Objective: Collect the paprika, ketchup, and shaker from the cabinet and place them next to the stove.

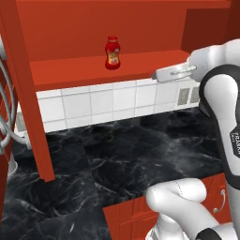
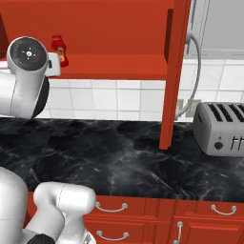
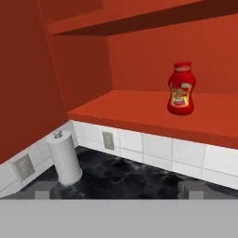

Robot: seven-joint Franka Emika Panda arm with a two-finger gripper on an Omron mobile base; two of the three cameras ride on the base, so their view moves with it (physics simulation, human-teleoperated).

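Note:
The ketchup (image 1: 112,53) stands upright on the red shelf of the cabinet (image 1: 70,70), alone there; it is a red bottle with a yellow-red label (image 3: 181,89). It also peeks out past the arm's joint in the right base view (image 2: 58,49). My gripper (image 1: 159,74) hovers at the shelf's front edge, to the right of the bottle and apart from it. Its fingertips (image 3: 42,190) stand wide apart in the hand view, open with nothing between them. The paprika, the shaker and the stove are out of view.
Black marble counter (image 1: 122,154) runs under the cabinet. The cabinet's red side wall (image 2: 174,71) drops to the counter. A toaster (image 2: 221,127) sits right of it. A paper towel roll (image 3: 65,158) stands in the counter's corner. Red drawers (image 2: 143,219) lie below.

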